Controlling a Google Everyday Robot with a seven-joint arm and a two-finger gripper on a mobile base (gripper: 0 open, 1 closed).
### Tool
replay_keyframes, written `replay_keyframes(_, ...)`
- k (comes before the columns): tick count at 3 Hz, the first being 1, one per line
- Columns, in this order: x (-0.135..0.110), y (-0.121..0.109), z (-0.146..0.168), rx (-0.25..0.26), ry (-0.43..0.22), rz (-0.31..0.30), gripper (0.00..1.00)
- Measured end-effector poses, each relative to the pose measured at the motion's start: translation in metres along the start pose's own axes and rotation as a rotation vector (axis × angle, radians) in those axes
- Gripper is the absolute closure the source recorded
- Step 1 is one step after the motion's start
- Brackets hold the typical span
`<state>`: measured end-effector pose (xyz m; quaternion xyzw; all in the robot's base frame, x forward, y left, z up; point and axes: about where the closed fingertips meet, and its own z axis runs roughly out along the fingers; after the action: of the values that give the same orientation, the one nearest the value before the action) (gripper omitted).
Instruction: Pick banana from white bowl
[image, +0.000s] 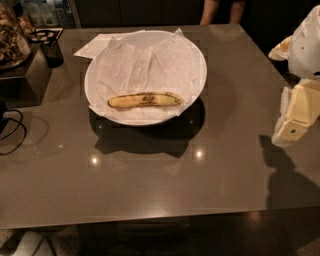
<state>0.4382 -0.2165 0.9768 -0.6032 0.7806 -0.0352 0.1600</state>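
Observation:
The banana lies flat and lengthwise, left to right, in the front part of the white bowl. It is dull yellow with dark speckles and dark ends. The bowl is large and shallow, lined with crumpled white paper, and stands on the far middle of the glossy brown table. My gripper is at the right edge of the view, cream-coloured, well to the right of the bowl and above the table. It holds nothing.
A flat white paper sheet lies behind the bowl at the left. A dark box with a small black object stands at the far left, with black cables beside it. A person's legs stand beyond the table's far edge.

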Motion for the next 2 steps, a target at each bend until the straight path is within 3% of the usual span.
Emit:
replay_keyframes(1, 0.0, 0.0, 0.0, 0.0, 0.0, 0.0, 0.0)
replay_keyframes(2, -0.019, 0.001, 0.0, -0.014, 0.041, 0.007, 0.0)
